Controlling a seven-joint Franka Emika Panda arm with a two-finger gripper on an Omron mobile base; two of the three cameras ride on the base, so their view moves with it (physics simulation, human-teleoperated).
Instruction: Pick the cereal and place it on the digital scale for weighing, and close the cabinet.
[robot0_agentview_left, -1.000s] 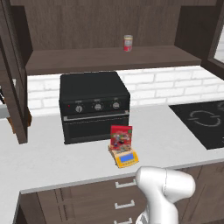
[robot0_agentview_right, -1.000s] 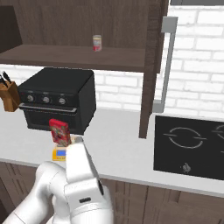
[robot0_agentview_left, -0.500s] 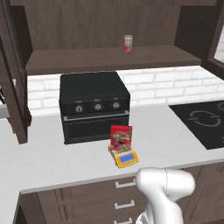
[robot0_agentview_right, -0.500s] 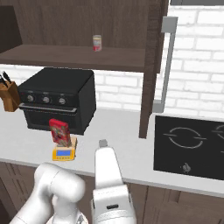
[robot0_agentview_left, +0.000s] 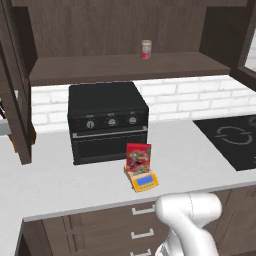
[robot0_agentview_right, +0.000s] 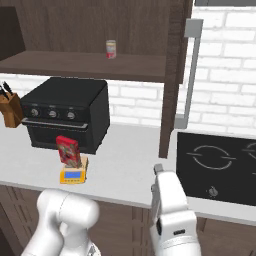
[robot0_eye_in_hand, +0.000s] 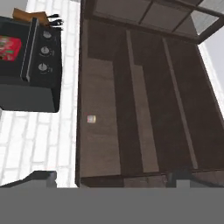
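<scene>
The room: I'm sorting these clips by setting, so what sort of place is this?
A kitchen, computer-rendered. A black countertop oven sits on a pale counter beside a built-in cooktop, with a knife block and a dark wooden cabinet above.

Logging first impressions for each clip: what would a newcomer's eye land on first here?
The red cereal box stands upright on the yellow digital scale, on the white counter in front of the black toaster oven. Above, the dark cabinet stands open, one glass door swung out edge-on, with a small red-labelled can alone on its shelf. The arm's open tool rises near that door.
</scene>
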